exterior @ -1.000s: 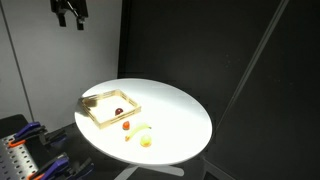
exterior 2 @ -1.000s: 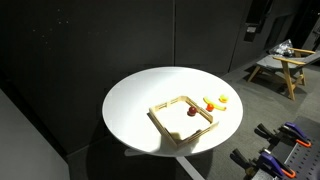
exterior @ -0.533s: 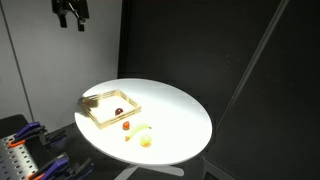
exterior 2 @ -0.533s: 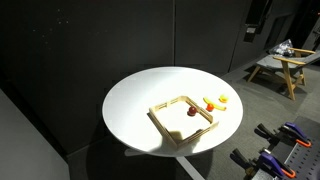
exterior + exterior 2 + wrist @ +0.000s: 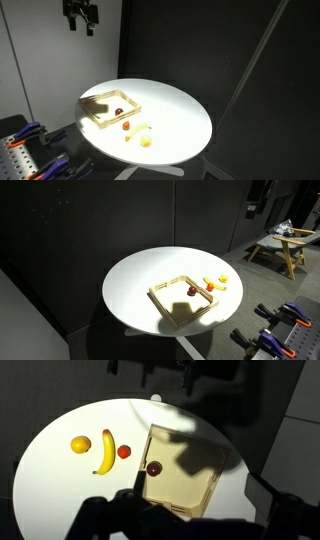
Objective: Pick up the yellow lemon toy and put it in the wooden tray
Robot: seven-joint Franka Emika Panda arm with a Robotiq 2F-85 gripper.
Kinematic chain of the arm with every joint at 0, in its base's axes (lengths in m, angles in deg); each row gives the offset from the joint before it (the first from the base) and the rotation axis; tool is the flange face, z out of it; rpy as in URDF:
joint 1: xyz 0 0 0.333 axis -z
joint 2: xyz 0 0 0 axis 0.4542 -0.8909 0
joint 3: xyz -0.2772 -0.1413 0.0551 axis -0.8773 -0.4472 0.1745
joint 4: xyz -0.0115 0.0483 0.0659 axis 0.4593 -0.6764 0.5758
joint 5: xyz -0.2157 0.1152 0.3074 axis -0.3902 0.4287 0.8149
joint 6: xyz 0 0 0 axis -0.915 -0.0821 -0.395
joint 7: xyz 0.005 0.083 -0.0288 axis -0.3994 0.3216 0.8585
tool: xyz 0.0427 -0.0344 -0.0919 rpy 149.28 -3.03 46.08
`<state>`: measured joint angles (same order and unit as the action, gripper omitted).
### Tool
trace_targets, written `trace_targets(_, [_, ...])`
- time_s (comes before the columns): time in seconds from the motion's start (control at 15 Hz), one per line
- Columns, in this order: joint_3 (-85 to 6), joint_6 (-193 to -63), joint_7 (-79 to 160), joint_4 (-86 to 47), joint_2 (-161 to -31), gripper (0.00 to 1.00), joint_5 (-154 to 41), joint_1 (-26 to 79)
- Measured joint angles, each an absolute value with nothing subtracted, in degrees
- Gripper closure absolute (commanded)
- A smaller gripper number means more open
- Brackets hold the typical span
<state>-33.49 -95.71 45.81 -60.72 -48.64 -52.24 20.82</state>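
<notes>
The yellow lemon toy [image 5: 146, 141] lies on the round white table, at the end of a row of toys beside the wooden tray [image 5: 100, 117]. It also shows in the other exterior view [image 5: 222, 278] and in the wrist view [image 5: 80, 445]. The wooden tray [image 5: 200, 485] [image 5: 170, 302] holds a small dark red toy [image 5: 154, 468]. My gripper [image 5: 81, 20] hangs high above the table's tray side, open and empty, far from the lemon. In the wrist view its fingers are dark shapes along the bottom edge [image 5: 190, 525].
A pale-yellow banana toy [image 5: 105, 452] and a small red toy [image 5: 124, 451] lie between the lemon and the tray. The round white table [image 5: 175, 115] stands before dark panels. Clamps sit on a stand [image 5: 20, 150] beside it. A wooden armchair [image 5: 280, 245] stands further off.
The gripper has shifted sideways, high above the table, and its shadow now falls across the tray. The toys and the tray have not moved.
</notes>
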Motion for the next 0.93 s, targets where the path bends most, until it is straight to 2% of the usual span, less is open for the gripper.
trace_targets(0.93, [-42.1, -111.0, 52.5, -60.9, -58.6, 0.00, -50.1, 26.2])
